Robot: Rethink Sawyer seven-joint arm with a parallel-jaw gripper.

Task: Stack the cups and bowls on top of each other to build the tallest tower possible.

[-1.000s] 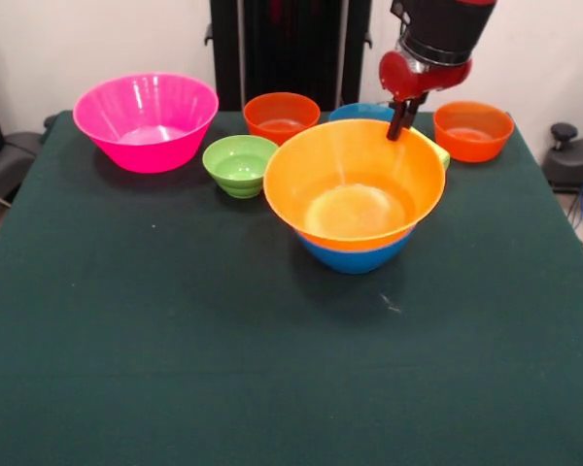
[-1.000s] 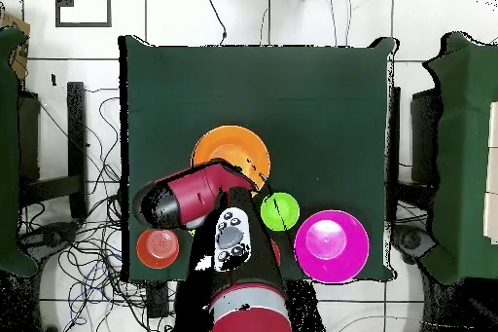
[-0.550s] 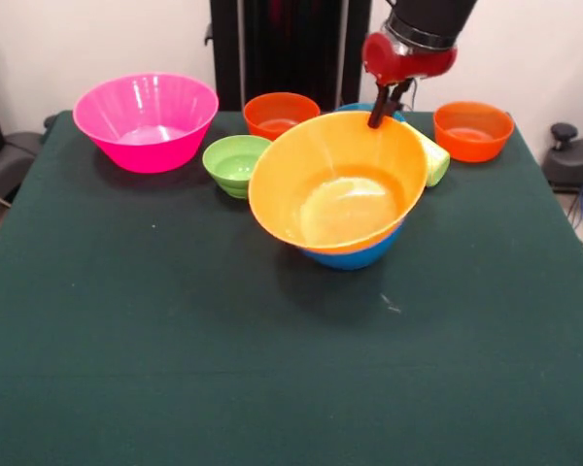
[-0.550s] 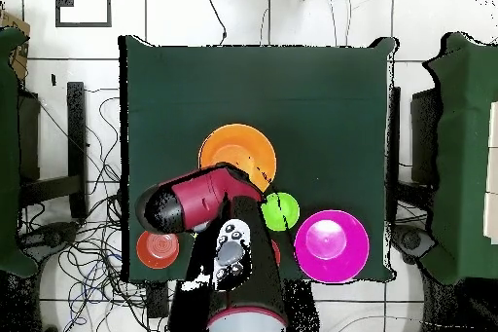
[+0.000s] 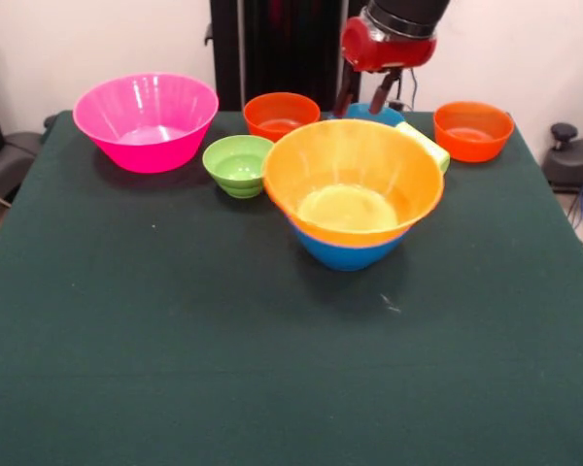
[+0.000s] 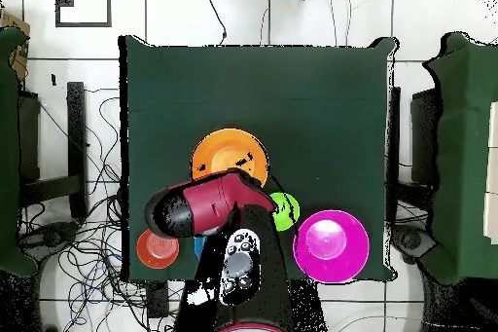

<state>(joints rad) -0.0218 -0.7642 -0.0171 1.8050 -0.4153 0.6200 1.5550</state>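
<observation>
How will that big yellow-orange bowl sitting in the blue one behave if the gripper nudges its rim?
The yellow-orange bowl sits loosely nested in the blue bowl, so it would probably rock or tilt rather than slide. It looks like thin glossy plastic: likely light and slippery. The gripper is above its far rim, apparently open.

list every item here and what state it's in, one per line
yellow-orange bowl: upright, nested in blue bowl, released
blue bowl: upright, lowest of the pile
pink bowl: upright, alone, empty
green bowl: upright, empty
orange bowl: upright, unstacked
right orange bowl: upright, unstacked
small blue bowl: mostly hidden behind pile
lime-yellow cup: tipped, behind pile
end effector: open, raised above pile's far rim, empty
</observation>
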